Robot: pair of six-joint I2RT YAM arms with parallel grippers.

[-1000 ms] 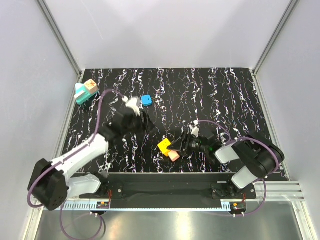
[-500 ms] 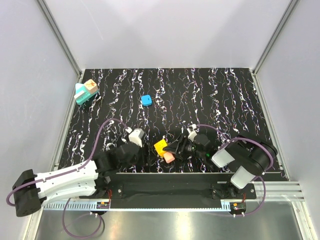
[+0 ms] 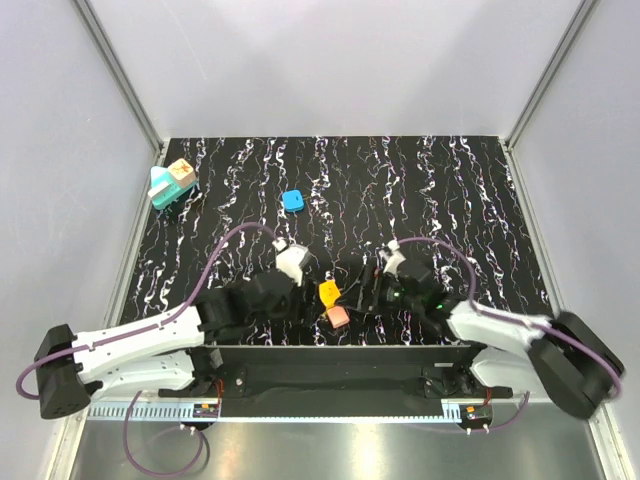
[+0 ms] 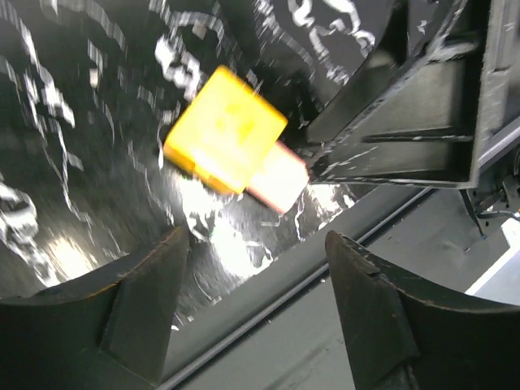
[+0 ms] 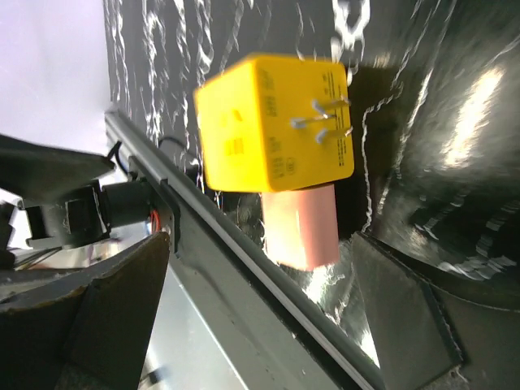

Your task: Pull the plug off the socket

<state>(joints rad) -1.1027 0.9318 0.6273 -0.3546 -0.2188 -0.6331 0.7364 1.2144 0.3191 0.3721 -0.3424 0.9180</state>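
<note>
The tan block [image 3: 181, 172] with its reddish mark sits on the teal object [image 3: 162, 191] at the table's far left back corner, seen only in the top view. Both grippers are far from it, near the front edge. My left gripper [image 3: 303, 298] is open and empty just left of the plug, a yellow cube [image 3: 329, 292]; in the left wrist view the cube [image 4: 226, 130] lies beyond its fingertips. My right gripper [image 3: 363, 291] is open and empty just right of the same cube, which also shows in the right wrist view [image 5: 276, 122].
A salmon block [image 3: 337, 317] lies against the yellow cube, close to the table's front rail [image 3: 330, 350]; it shows in both wrist views [image 4: 276, 176] [image 5: 301, 227]. A small bright-blue block [image 3: 292, 200] lies mid-table. Grey walls enclose the table.
My left arm pulled back from near the blue block to the front edge, then reached right toward the yellow cube. My right arm's elbow swung out right. The cube and salmon block shifted slightly.
</note>
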